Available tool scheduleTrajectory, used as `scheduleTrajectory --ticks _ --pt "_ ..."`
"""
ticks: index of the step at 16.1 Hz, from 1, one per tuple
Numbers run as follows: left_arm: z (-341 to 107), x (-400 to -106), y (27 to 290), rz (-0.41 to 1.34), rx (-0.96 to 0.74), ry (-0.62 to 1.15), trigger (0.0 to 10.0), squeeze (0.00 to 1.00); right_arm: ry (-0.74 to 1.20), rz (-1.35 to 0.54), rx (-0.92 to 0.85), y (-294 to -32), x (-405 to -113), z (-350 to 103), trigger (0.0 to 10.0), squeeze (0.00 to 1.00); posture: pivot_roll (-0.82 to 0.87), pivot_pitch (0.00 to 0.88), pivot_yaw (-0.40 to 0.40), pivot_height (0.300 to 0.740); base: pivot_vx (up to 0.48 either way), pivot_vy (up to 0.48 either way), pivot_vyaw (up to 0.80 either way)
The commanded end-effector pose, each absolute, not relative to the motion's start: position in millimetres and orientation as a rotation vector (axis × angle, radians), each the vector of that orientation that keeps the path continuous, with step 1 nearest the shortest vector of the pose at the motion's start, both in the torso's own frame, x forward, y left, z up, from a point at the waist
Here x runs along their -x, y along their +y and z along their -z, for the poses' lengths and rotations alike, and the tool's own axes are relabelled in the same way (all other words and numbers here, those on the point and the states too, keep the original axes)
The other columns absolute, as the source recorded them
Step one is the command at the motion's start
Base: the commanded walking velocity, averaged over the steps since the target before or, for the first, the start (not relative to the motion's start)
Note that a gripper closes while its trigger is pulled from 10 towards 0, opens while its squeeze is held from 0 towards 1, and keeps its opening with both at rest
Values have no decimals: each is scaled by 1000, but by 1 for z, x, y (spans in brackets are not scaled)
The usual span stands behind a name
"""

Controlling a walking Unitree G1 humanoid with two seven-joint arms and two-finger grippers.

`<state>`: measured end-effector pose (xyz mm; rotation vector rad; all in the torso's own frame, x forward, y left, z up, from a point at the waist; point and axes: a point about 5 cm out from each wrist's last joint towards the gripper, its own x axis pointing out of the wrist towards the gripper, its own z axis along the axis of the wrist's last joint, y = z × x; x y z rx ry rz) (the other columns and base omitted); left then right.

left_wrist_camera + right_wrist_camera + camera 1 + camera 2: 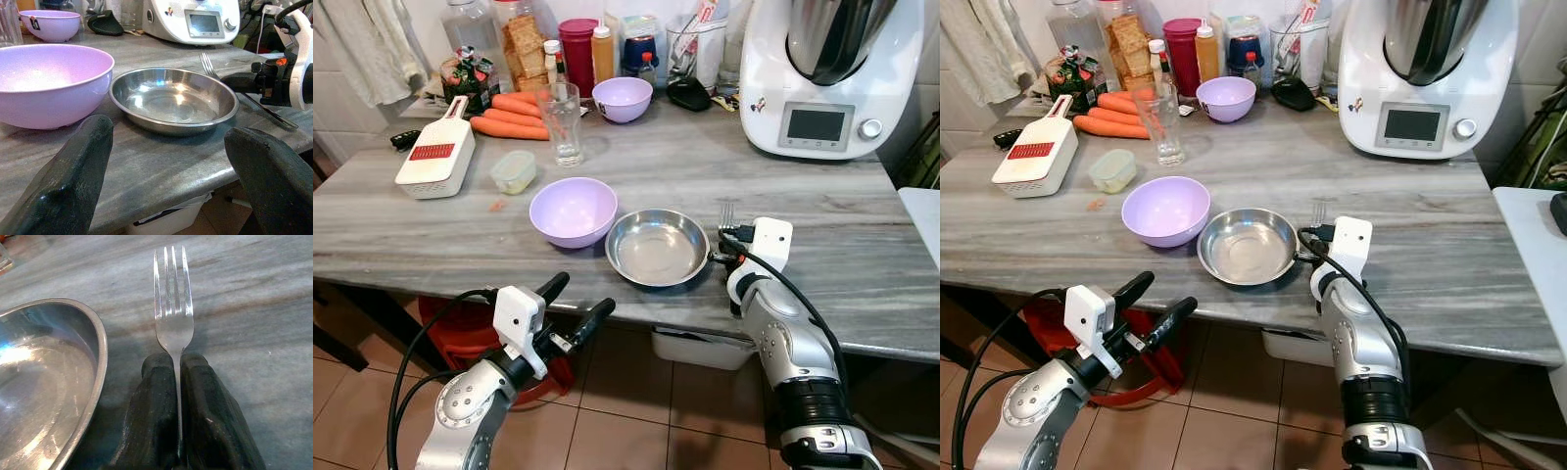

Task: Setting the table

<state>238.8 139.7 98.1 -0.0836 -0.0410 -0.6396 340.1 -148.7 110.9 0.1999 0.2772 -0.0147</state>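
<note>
The left gripper [576,304] is held off the near table edge, its matte black fingers spread wide around nothing. On the grey veined stone tabletop [862,245] a smooth lilac plastic bowl [574,211] is seen, round and deep. Just beside it to the right sits a shallow, polished steel dish [658,247]. Right of the dish, a four-tined metal fork [173,308] is pinched by its handle between the closed fingers of the right gripper [178,396], tines pointing away. Terracotta floor tiles [636,421] are visible below.
</note>
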Motion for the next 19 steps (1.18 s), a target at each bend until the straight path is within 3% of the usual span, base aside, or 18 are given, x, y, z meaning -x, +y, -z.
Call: scheduleTrajectory --ticks 1,3,4,5,19 --pt "-98 -238 140 646 76 -38 10000 0 307 16 -191 -148 -339 -106 10000 0 -50 73 49 740 0 0 0" --pt "-98 -239 140 648 76 -39 10000 0 315 18 -193 -149 -339 -104 10000 310 -51 72 50 740 0 0 0" --pt "-98 -240 140 650 76 -39 10000 0 319 18 -192 -149 -338 -102 10000 910 -51 72 50 740 0 0 0" --pt "-98 -240 140 651 76 -38 10000 0 321 20 -192 -150 -338 -102 10000 1000 -51 72 50 740 0 0 0" --pt "-100 -239 137 707 106 -49 10000 0 221 45 -165 -165 -334 -123 10000 1000 -59 65 51 740 0 0 0"
